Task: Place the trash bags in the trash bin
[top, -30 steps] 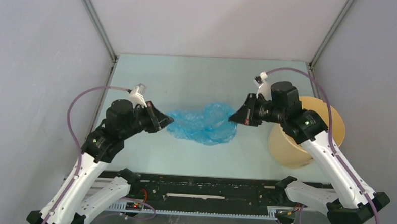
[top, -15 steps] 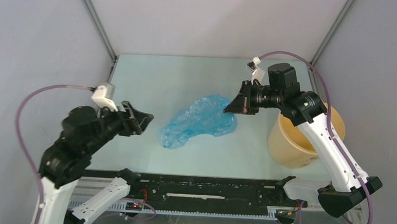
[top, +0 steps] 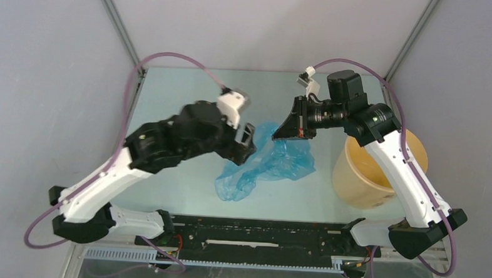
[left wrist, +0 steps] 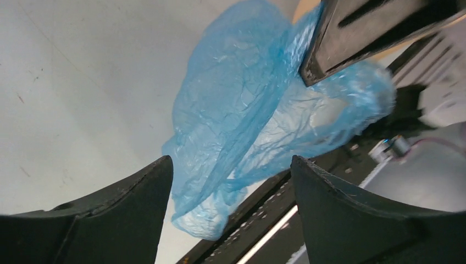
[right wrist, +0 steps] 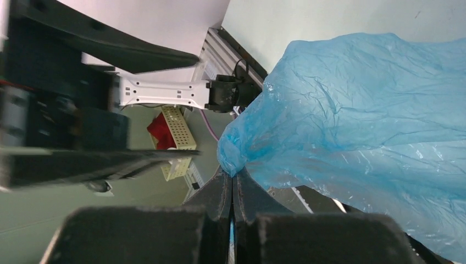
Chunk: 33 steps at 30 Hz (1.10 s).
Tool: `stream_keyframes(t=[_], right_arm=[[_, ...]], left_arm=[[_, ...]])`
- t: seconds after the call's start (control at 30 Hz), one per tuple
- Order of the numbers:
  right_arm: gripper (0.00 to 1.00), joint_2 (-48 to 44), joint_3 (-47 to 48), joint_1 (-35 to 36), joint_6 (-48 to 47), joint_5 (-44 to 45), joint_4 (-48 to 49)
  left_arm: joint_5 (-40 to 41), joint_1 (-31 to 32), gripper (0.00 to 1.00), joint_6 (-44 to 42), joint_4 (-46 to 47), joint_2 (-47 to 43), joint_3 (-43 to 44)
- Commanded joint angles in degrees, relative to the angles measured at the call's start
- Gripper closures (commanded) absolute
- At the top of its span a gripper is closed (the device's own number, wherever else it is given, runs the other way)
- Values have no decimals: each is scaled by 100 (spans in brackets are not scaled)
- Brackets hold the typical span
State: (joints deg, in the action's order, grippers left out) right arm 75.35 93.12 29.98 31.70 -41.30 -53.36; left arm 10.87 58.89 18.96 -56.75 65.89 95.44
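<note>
The trash bag [top: 274, 162] is a crinkly light-blue film hanging in a long drape from my right gripper [top: 280, 135], which is shut on its top corner. The pinch shows in the right wrist view, where the fingertips [right wrist: 232, 175] clamp a bunched tip of the bag [right wrist: 357, 110]. My left gripper [top: 248, 142] stands open just left of the bag. In its wrist view the jaws [left wrist: 231, 162] are spread wide, with the bag [left wrist: 247, 110] beyond them and not clamped. The tan trash bin [top: 360, 185] stands upright at the right, partly behind the right arm.
A black and metal rail [top: 258, 230] runs along the table's near edge below the bag's lower end. Grey enclosure walls and corner posts [top: 120, 27] close in both sides. Purple cables [top: 172, 57] loop above both arms.
My left gripper opened and let go of the bag, swung out left, then came back to the middle beside it. My right gripper rose with the bag, which now hangs from it.
</note>
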Motion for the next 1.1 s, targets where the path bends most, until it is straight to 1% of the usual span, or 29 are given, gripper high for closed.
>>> stream_keyframes(t=[0.0, 0.1, 0.17, 0.27, 0.33, 0.4, 0.53, 0.57, 0.63, 0.67, 0.7, 0.73, 0.77, 0.8, 0.83, 0.87, 0.93, 1.03, 1.07], right_arm=[[100, -62, 163, -27, 221, -282, 144], [100, -86, 145, -27, 258, -300, 169], [100, -112, 131, -27, 258, -306, 168], [100, -142, 126, -34, 277, -317, 182], [100, -165, 121, -36, 318, -345, 237], [100, -157, 116, -40, 351, -403, 302], [100, -111, 119, -62, 341, -470, 310], [100, -101, 119, -68, 318, -475, 303], [100, -63, 175, -104, 238, -421, 214], [100, -45, 231, -131, 149, -323, 104], [100, -6, 304, -173, 49, -141, -77], [95, 44, 410, -219, -42, 169, -296], [89, 116, 520, -255, -140, 724, -571], [77, 246, 672, -271, -212, 1230, -878], [60, 390, 851, -273, -225, 1763, -1243], [49, 555, 991, -273, -183, 2133, -1527], [29, 735, 1159, -219, -42, 2442, -1757], [8, 601, 1118, 137, 270, 2832, -1549], [4, 513, 1060, 214, 382, 2928, -1470]], left_arm=[[796, 464, 16, -675, 265, 156, -188], [503, 474, 14, -760, 688, 95, -714], [397, 474, 15, -776, 747, 149, -899], [255, 474, 29, -650, 761, 239, -1039], [307, 474, 35, -566, 954, 175, -1306], [418, 465, 44, -552, 1051, 166, -1484], [379, 463, 50, -604, 1033, 259, -1520], [457, 465, 59, -600, 1000, 261, -1515], [919, 450, 90, -510, 780, 218, -1455], [1166, 429, 98, -430, 664, 158, -1413], [1384, 356, 100, -310, 559, 80, -1350], [1539, 279, 100, -196, 447, -9, -1270], [1630, 179, 100, -48, 319, -79, -1177], [1674, 65, 100, 102, 202, -123, -1072], [1676, -44, 100, 281, 79, -137, -966], [1659, -159, 100, 474, -50, -112, -833], [1596, -380, 100, 916, -363, 49, -463], [1407, -710, 100, 1455, -822, 554, 235], [1287, -806, 100, 1568, -918, 707, 508]])
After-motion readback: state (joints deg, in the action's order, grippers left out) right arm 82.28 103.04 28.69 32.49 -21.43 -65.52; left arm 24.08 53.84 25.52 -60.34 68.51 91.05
